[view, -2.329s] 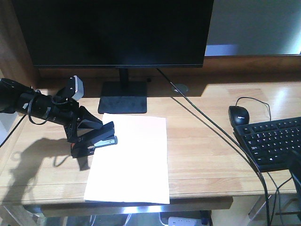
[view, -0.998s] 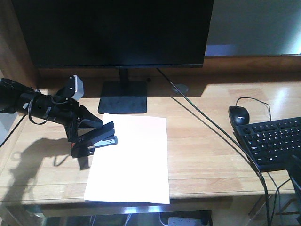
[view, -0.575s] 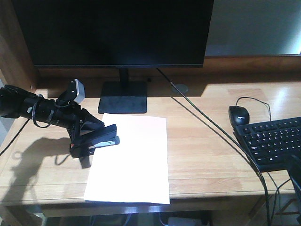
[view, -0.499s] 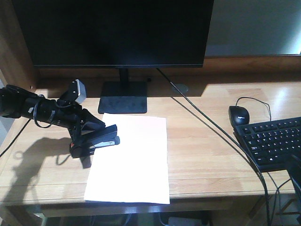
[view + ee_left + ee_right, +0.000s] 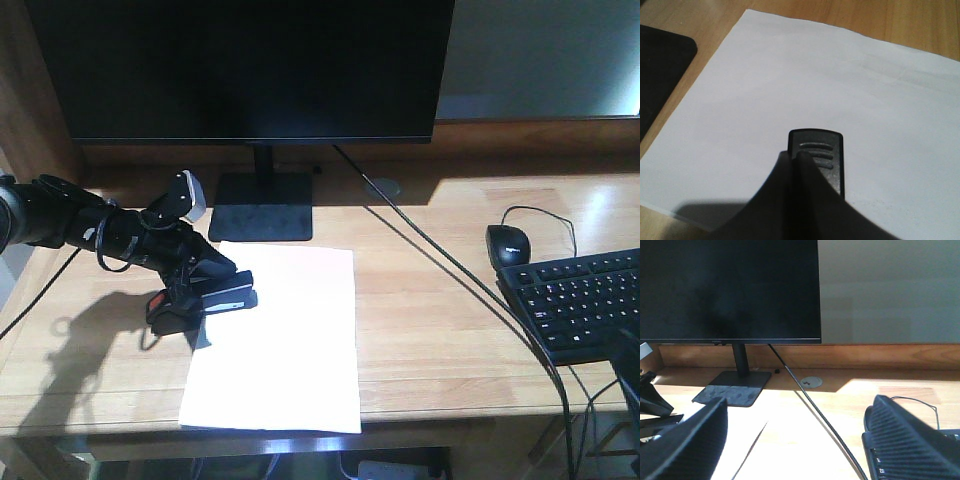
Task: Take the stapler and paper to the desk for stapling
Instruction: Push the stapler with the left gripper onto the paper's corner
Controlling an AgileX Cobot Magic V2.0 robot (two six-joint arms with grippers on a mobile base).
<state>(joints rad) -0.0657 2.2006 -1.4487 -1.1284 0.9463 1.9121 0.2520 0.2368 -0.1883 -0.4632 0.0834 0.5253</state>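
The black stapler [image 5: 228, 293], with an orange-red patch at its rear, is held low over the left edge of the white paper [image 5: 285, 345] on the light-wood desk [image 5: 450, 330]. My left gripper [image 5: 200, 297] reaches in from the left and is shut on it. In the left wrist view the dark fingers [image 5: 790, 200] pinch the stapler [image 5: 822, 152], whose ribbed nose points out over the paper [image 5: 840, 85]. My right gripper [image 5: 795, 440] hangs open above the desk [image 5: 830, 430], with nothing between its fingers. I cannot tell whether the stapler touches the sheet.
A black monitor [image 5: 250, 65] on a stand [image 5: 262, 205] fills the back. A cable [image 5: 450, 270] runs diagonally across the desk. The black mouse [image 5: 508, 243] and keyboard [image 5: 585, 300] lie at the right. The metal front edge is close below the paper.
My left gripper has carried the stapler to the right and lower, so its nose now lies over the paper's left edge. The paper has not moved.
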